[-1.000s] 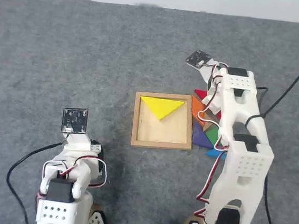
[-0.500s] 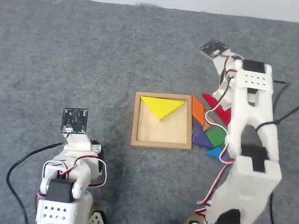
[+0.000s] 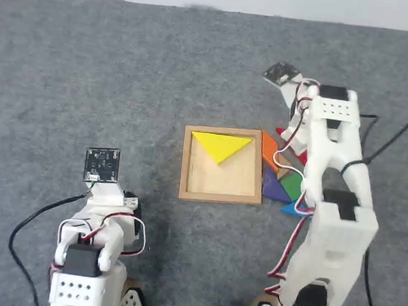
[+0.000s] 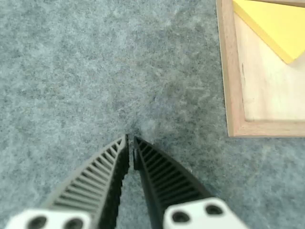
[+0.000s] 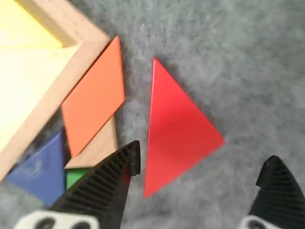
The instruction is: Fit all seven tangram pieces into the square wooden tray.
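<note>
The square wooden tray [image 3: 186, 163] lies mid-table with a yellow triangle [image 3: 220, 145] in its far half; both show in the left wrist view as tray [image 4: 228, 90] and yellow triangle [image 4: 276, 26]. Right of the tray lie an orange parallelogram [image 3: 269, 151], a purple triangle [image 3: 274, 187], a green piece [image 3: 291, 184], a blue piece [image 3: 293, 208] and a red triangle [image 5: 174, 126]. My right gripper [image 5: 202, 167] hovers open straddling the red triangle, beside the orange parallelogram [image 5: 93, 102]. My left gripper [image 4: 130, 140] is shut over bare carpet, left of the tray.
Grey carpet covers the table. The right arm [image 3: 331, 180] stretches over the loose pieces and hides part of them. A plain wooden piece [image 5: 97, 148] lies under the orange one's edge. Open carpet lies left of and beyond the tray.
The right arm swung out to the right, then came partly back toward the tray and now sits over the red triangle. The left arm has kept still.
</note>
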You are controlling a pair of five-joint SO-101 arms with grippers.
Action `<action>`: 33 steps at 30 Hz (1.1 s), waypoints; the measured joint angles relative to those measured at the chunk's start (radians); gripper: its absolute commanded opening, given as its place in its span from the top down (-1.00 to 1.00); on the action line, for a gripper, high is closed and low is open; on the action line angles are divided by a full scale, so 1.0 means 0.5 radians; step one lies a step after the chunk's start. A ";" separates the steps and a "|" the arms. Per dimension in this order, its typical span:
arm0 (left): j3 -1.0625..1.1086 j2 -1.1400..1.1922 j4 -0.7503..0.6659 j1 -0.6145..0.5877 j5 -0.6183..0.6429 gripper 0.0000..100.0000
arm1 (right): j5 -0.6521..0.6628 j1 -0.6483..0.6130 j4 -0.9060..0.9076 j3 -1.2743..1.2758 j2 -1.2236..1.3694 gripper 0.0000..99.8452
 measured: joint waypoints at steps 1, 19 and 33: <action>0.000 0.000 0.000 0.000 0.000 0.97 | 0.000 0.000 -0.025 0.000 0.028 0.25; 0.000 0.000 0.000 0.000 0.000 0.97 | 0.135 0.052 -0.061 -0.218 0.356 0.40; 0.000 0.000 0.000 0.000 0.000 0.97 | 0.150 0.068 0.218 -0.436 0.414 0.67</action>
